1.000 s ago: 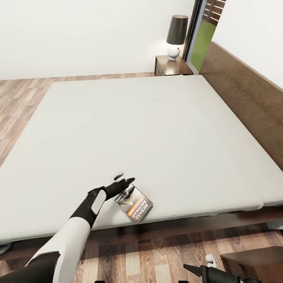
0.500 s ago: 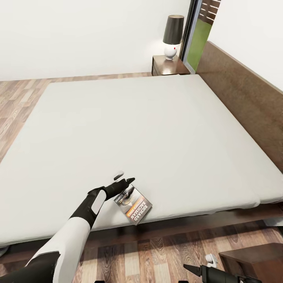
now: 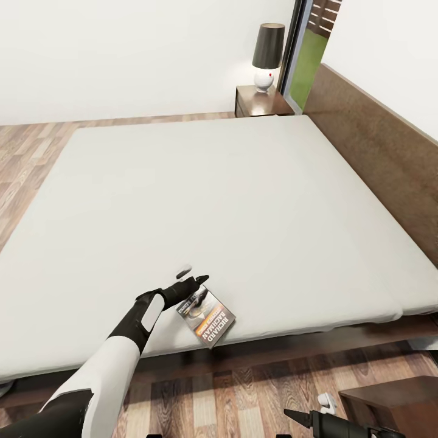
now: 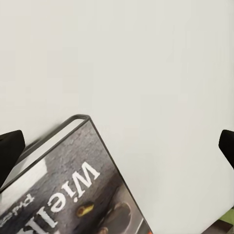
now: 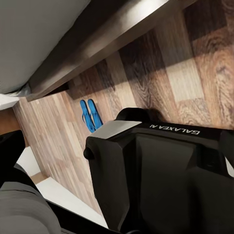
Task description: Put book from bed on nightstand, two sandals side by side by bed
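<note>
Nothing moved in half a second: left gripper (image 3: 190, 274) spread wide, hovering at thin grey-and-orange paperback book (image 3: 207, 316), flat near light-grey bed (image 3: 213, 201) front edge. Ungrasped yet.

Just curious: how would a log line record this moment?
left gripper: open, at book | book: on bed edge | sandals: together on floor

Book (image 4: 73, 195) cover cropped (title partly legible), right pincer (image 3: 298, 417) half off-frame.
</note>
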Motion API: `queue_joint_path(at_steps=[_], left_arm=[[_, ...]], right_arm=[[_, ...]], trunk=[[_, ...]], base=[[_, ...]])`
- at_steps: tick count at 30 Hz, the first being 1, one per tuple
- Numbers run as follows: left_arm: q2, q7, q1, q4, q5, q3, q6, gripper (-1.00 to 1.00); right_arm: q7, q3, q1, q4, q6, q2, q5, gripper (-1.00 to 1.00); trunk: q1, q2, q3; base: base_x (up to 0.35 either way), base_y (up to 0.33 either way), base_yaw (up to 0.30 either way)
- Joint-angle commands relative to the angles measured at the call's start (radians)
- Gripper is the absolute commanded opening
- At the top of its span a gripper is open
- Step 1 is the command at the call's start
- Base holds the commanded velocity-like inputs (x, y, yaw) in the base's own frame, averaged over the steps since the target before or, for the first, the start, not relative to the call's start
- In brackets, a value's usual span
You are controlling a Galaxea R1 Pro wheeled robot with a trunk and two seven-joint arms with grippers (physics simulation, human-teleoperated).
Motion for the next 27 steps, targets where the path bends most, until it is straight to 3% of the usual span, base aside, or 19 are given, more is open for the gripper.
queue_joint_path(at_steps=[1, 11, 27], left_arm=[[-0.001, -0.003, 0.0, 0.0, 0.005, 0.007, 0.009, 1.0], [-0.001, -0.003, 0.0, 0.0, 0.005, 0.008, 0.01, 1.0], [-0.001, -0.003, 0.0, 0.0, 0.005, 0.008, 0.009, 1.0]], right_arm=[[0.003, -0.002, 0.0, 0.0, 0.01, 0.0, -0.003, 1.0], [0.003, -0.002, 0.0, -0.001, 0.01, -0.001, -0.003, 1.0], [0.003, -0.002, 0.0, -0.001, 0.01, -0.001, -0.003, 1.0]], trunk=[[0.0, 0.0, -0.001], [0.0, 0.0, -0.001], [0.0, 0.0, -0.001]], base=[[0.0, 0.0, 0.0], [-0.107, 0.0, 0.0], [-0.008, 0.0, 0.0]])
